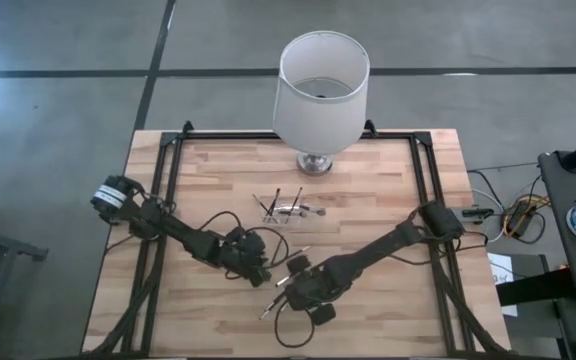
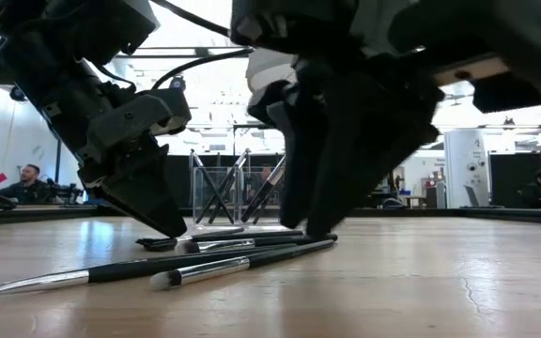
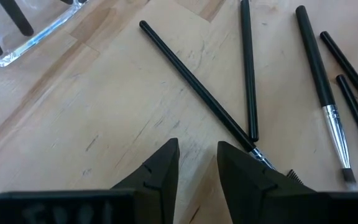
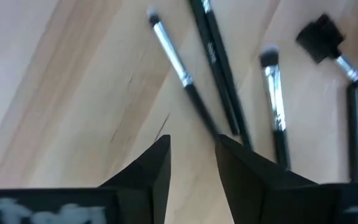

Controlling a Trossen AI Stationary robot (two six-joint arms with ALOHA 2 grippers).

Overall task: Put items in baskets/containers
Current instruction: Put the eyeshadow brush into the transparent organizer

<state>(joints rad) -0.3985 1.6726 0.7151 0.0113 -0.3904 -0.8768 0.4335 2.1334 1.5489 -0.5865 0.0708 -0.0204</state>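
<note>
I am seeing a few brushes already standing in the clear holder [image 1: 286, 208] near the lamp [image 1: 318, 95]; several loose brushes [image 3: 319, 68] are still lying on the table [image 1: 368, 180]. The left gripper [image 3: 197, 165] and right gripper [image 4: 192, 155] are hovering low over them, fingers slightly parted, grasping nothing

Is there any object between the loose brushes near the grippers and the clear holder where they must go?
Nothing visible blocks the way. Bare wood lies between the loose brushes and the clear holder. The lamp stands beyond the holder.
</note>
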